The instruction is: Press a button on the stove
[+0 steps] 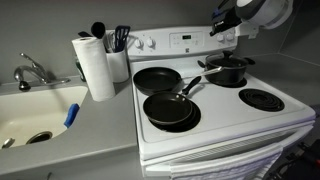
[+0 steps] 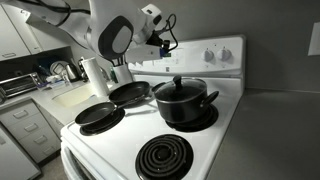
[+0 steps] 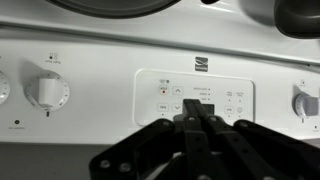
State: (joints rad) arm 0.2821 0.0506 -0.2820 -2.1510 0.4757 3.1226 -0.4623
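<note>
The stove (image 1: 230, 125) is a white electric range with coil burners, seen in both exterior views (image 2: 225, 120). Its raised back panel carries white knobs (image 3: 46, 92) and a central button panel with a display (image 3: 196, 97). My gripper (image 3: 197, 120) is shut, its black fingertips together in the air in front of the button panel, short of it. In the exterior views the gripper (image 1: 222, 24) hovers at the back panel (image 2: 163, 40).
Two black frying pans (image 1: 170, 108) (image 1: 157, 78) sit on two burners and a black lidded pot (image 2: 183, 100) on another. A paper towel roll (image 1: 95, 66), a utensil holder (image 1: 119, 58) and a sink (image 1: 35, 115) are beside the stove.
</note>
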